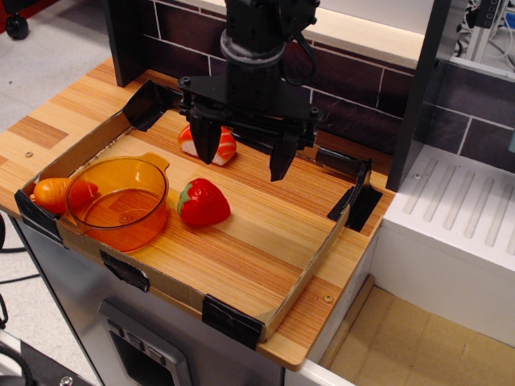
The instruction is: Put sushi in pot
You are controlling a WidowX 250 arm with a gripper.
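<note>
The sushi point(226, 149), orange with pale stripes over white rice, lies near the back of the wooden board. It is partly hidden behind my left finger point(208, 138). My gripper point(245, 157) is open, hanging just above the board. Its left finger is at the sushi and its right finger point(282, 159) stands well to the sushi's right. I cannot tell whether the left finger touches the sushi. The translucent orange pot point(121, 233) stands empty at the front left, apart from the gripper.
A red strawberry point(203, 203) lies just right of the pot. A small plain orange toy point(48, 193) sits left of the pot, in the corner. A low cardboard wall point(310, 265) with black tape corners rings the board. A white ridged counter point(459, 217) lies to the right.
</note>
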